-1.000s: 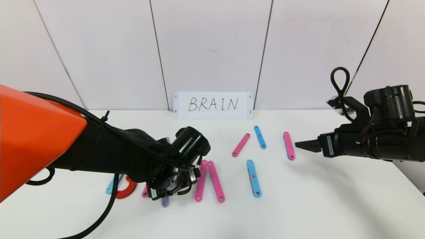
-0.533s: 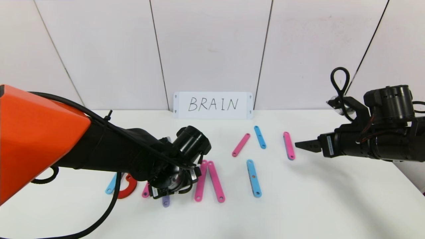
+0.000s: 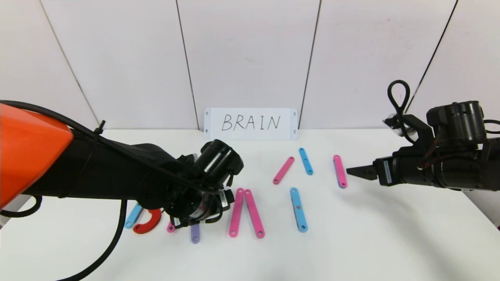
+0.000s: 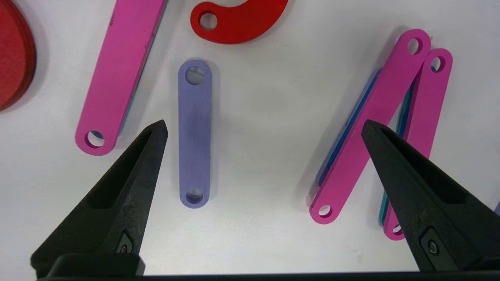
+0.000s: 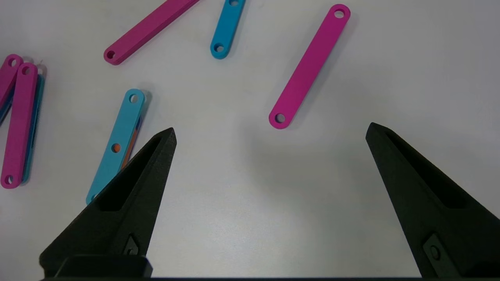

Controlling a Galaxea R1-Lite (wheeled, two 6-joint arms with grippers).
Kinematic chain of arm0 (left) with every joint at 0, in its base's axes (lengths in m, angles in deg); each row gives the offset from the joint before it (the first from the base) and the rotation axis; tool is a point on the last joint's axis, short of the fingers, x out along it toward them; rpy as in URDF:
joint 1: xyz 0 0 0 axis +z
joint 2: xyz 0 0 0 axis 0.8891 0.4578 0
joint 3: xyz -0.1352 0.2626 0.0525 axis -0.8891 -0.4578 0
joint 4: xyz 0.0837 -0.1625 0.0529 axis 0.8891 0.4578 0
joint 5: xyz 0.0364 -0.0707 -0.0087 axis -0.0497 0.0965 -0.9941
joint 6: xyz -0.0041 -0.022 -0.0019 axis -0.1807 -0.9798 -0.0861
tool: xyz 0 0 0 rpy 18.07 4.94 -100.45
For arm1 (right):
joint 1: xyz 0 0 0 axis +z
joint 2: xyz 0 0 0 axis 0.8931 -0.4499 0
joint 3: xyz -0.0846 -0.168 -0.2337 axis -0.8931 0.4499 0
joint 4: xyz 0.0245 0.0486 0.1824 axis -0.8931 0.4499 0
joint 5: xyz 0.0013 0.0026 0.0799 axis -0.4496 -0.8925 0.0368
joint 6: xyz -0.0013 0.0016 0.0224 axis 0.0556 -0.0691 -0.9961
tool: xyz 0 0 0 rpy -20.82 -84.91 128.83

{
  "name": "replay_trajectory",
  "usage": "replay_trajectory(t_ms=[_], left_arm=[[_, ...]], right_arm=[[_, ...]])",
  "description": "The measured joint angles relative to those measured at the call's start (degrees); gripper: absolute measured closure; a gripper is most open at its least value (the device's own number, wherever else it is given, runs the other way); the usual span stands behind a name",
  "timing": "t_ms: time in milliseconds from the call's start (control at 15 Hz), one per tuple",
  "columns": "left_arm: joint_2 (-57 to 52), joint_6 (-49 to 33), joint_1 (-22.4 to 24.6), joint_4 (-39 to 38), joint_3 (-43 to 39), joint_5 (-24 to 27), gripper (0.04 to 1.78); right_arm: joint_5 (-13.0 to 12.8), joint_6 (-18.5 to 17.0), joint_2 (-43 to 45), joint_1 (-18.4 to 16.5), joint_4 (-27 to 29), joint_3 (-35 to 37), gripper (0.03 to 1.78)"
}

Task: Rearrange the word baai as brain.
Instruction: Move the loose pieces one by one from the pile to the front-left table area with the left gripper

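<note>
Head view: a white table (image 3: pixel 351 242) carries scattered flat plastic strips with end holes. At its far edge a white card (image 3: pixel 250 123) stands against the wall, handwritten "BRAIN" in black — the only readable writing. The left gripper (image 3: pixel 193 220) hangs low over the near-left strips, its fingers hidden by the wrist in this view. A red curve (image 3: pixel 148 225) and a light-blue strip (image 3: pixel 133 216) lie just left of it, a lilac bar (image 3: pixel 195 234) pokes out below it, and two pink bars (image 3: pixel 245 212) meet in a narrow upside-down V just to its right. Farther right lie a blue bar (image 3: pixel 298 209), a slanted pink bar (image 3: pixel 283 170), a shorter blue bar (image 3: pixel 306 160) and a pink bar (image 3: pixel 340 171). The right gripper (image 3: pixel 353 171) hovers beside that last bar.

Left wrist view: the left gripper (image 4: pixel 265 128) has its fingers spread wide, holding nothing. The lilac bar (image 4: pixel 194 132) lies flat between them, close to one finger (image 4: pixel 129 175). The pink pair (image 4: pixel 375 128) rests beside the other.

Right wrist view: the right gripper (image 5: pixel 271 130) is also spread wide and empty above bare table — a pink bar (image 5: pixel 308 66) lies beyond the tips.
</note>
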Motion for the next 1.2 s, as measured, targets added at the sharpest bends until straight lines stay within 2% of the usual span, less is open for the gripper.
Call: replay_trajectory(t_ms=[200,467,800,1200], left_arm=[[-1.74,3.89,2.67,-0.48,-0.96,0.85,0.08],[-5.02,12.37,7.63,-3.63,-4.25,7.14,0.08],[-6.92,22.25,13.97,-16.63,-12.43,15.19,0.08],[-6.99,22.99,16.37,-17.51,-14.31,21.66,0.08]], right_arm=[[-0.01,0.0,-0.01,0.04,0.0,0.09,0.11],[-0.01,0.0,-0.01,0.0,-0.02,0.11,0.11],[-0.11,0.0,-0.21,0.02,-0.02,0.11,0.11],[-0.26,0.0,-0.73,0.11,-0.11,0.11,0.11]])
